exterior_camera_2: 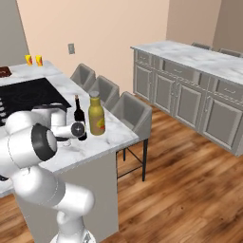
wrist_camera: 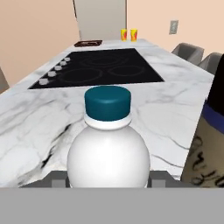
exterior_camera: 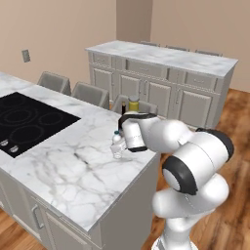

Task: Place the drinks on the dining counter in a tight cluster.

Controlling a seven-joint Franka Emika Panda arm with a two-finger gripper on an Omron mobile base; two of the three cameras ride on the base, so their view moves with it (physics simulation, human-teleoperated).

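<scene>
Three drinks stand near the far right corner of the tabletop, the white grey-veined marble island with the black cooktop set into it. We see the small water bottle right in front of our hand camera, upright on the marble, with a dark teal cap and a pale rounded body. In the left base view the same bottle sits just beside the hand, on the cooktop side of it. Our gripper is at the bottle's lower body: the two dark fingertips show at either side of it, close against it, but we cannot tell whether they are pinching it or only flanking it.

To the right in the hand view, the dark wine bottle with its pale lettered label stands just beside the water bottle. From the right base view we see the wine bottle upright, and the squat amber-yellow bottle next to it, nearer the tabletop's edge above the grey chairs. Those two stand close together without clearly touching.

At the tabletop's far end are two small yellow and red cups and a dark flat tray.
</scene>
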